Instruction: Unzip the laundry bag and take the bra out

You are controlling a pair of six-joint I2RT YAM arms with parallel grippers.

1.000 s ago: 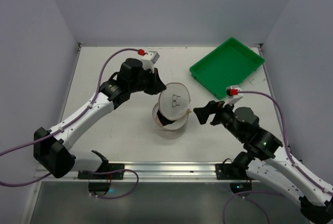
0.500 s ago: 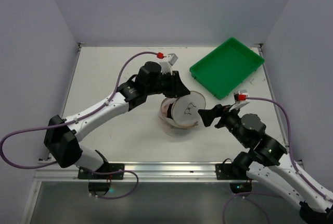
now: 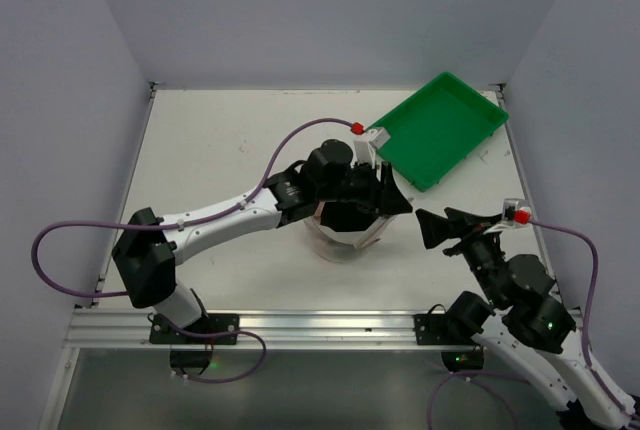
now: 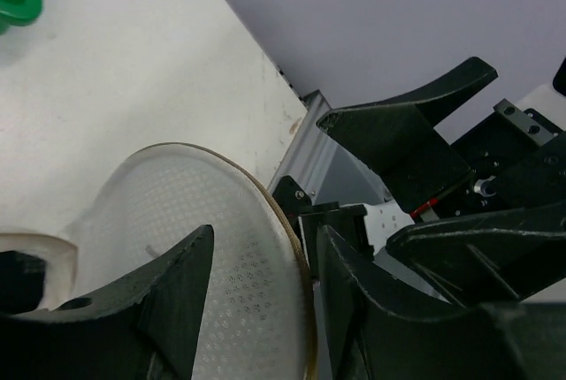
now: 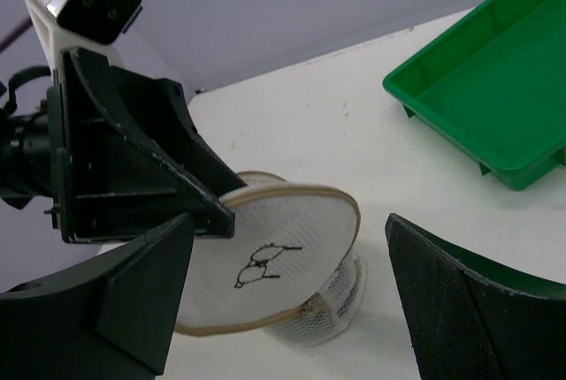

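Observation:
The laundry bag (image 5: pixel 329 307) is a small white mesh cylinder standing mid-table, seen under my left arm as the bag (image 3: pixel 338 247) from above. Its round lid (image 5: pixel 265 261), with a black bra drawing, is unzipped and tilted up like a flap. My left gripper (image 3: pixel 395 195) reaches across the bag, and its jaws stand apart in the left wrist view. The lid's tan rim (image 4: pixel 285 221) runs between the left gripper (image 4: pixel 265 234) fingers with a gap on each side. My right gripper (image 3: pixel 428 230) hovers open just right of the bag, and the right gripper (image 5: pixel 289 221) holds nothing. The bra drawing shows in the right wrist view.
A green rectangular tray (image 3: pixel 437 128) sits at the back right, its near corner close to the left wrist. The tray (image 5: pixel 495 102) shows empty in the right wrist view. A metal rail (image 3: pixel 300 325) runs along the table's near edge.
My left arm has swung right over the bag, carrying the lid with it, and its jaws have opened from shut. My right gripper has drawn back to the right, still open.

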